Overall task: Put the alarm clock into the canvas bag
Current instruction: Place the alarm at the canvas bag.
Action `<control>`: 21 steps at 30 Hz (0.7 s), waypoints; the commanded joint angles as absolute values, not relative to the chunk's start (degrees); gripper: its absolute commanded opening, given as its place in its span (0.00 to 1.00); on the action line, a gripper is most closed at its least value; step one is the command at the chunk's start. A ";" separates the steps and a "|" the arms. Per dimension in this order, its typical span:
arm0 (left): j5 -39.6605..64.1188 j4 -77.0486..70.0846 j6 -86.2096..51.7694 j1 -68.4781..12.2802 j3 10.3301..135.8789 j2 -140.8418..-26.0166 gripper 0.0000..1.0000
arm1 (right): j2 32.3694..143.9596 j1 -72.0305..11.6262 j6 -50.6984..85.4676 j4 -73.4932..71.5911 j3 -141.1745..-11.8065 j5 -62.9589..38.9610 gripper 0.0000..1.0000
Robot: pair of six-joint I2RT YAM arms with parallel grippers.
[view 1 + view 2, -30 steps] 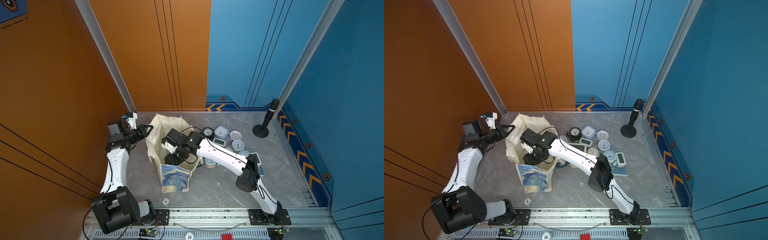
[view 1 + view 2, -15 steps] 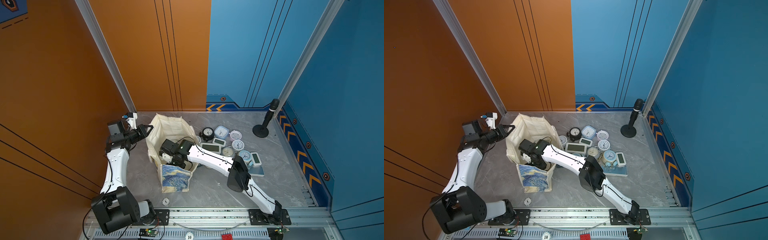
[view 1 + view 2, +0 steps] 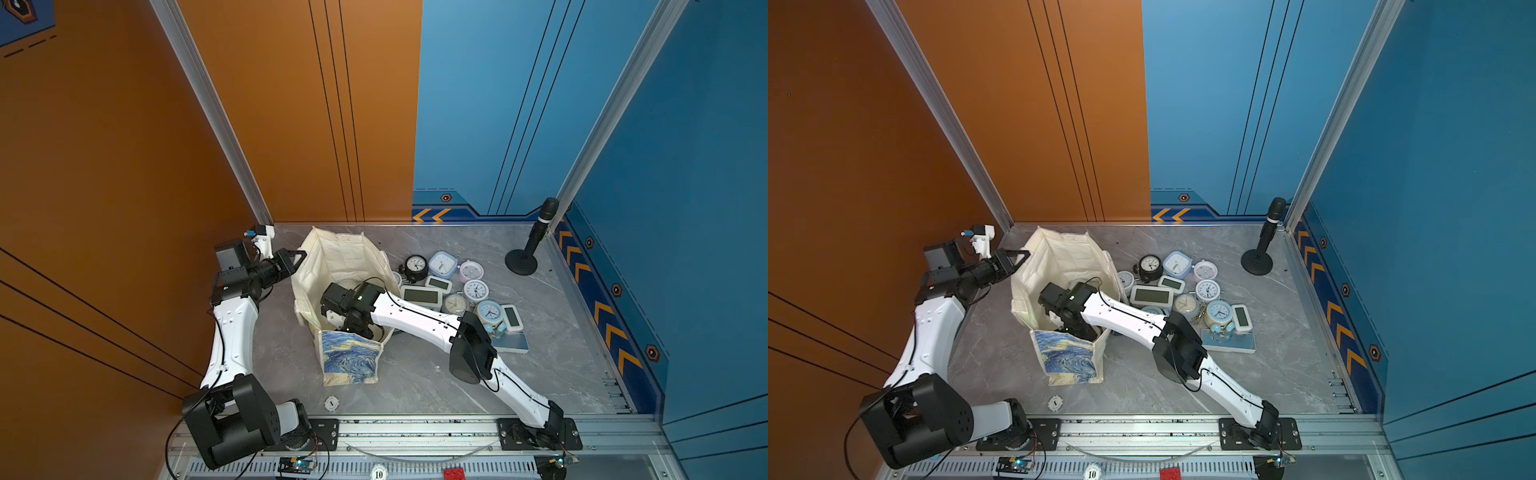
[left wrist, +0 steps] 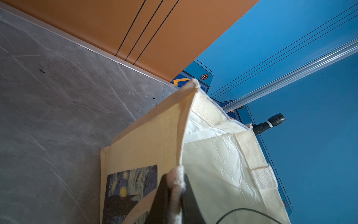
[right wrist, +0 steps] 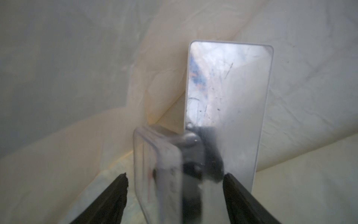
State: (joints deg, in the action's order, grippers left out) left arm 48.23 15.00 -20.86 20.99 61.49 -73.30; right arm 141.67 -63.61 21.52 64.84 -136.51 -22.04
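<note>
1. Two hands are at work. The left hand [image 4: 175, 197] is clamped on the rim of the bag [image 3: 345, 257], holding its mouth wide on the tabletop [image 3: 415, 382].
2. The right hand [image 5: 174, 179] is deep inside with its jaws spread. The clock [image 5: 158, 164] shows blurred between them and seems to touch neither, so I judge it released within the bag.
3. It could strike the mirror slab [image 5: 232, 87] leaning on the lining just behind it, and topple or scratch it.
4. On the way out, the right arm's cable [image 4: 244, 209] or the spread jaws may catch the rim and drag the bag over.
5. If the left pinch slips off the frayed edge, the mouth would sag onto the arm.
</note>
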 commanded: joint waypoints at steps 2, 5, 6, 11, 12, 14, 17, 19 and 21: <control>48.97 14.50 -20.66 21.27 60.85 -72.27 0.00 | 139.65 -62.84 22.36 66.97 -139.26 -20.06 0.86; 48.93 14.50 -20.52 21.35 60.91 -72.36 0.00 | 137.99 -62.19 22.86 66.97 -139.36 -20.06 0.87; 48.97 14.50 -20.57 21.44 60.91 -72.46 0.00 | 137.48 -62.02 22.98 66.97 -139.42 -20.00 0.87; 49.60 14.50 -20.74 21.58 61.08 -73.20 0.00 | 134.23 -60.80 24.03 66.97 -140.32 -19.54 0.89; 49.71 14.51 -20.74 21.62 61.08 -73.13 0.00 | 133.53 -60.56 24.25 66.91 -140.33 -19.38 0.89; 49.81 14.50 -20.74 21.53 61.17 -73.21 0.00 | 132.09 -60.19 24.52 66.94 -140.32 -19.12 0.89; 49.83 14.47 -20.74 21.62 61.17 -73.26 0.00 | 130.33 -59.71 24.78 66.98 -140.15 -18.81 0.90; 49.75 14.50 -20.74 21.38 60.98 -73.14 0.00 | 129.43 -59.51 24.76 66.97 -140.11 -18.79 0.90; 49.65 14.50 -20.57 21.10 61.00 -73.10 0.00 | 128.63 -59.12 24.70 67.00 -140.43 -18.78 0.90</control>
State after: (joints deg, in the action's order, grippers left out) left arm 48.25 14.98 -20.86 21.10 61.49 -73.30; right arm 130.41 -59.51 24.05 65.54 -139.35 -20.29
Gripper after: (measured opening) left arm 0.105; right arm 0.902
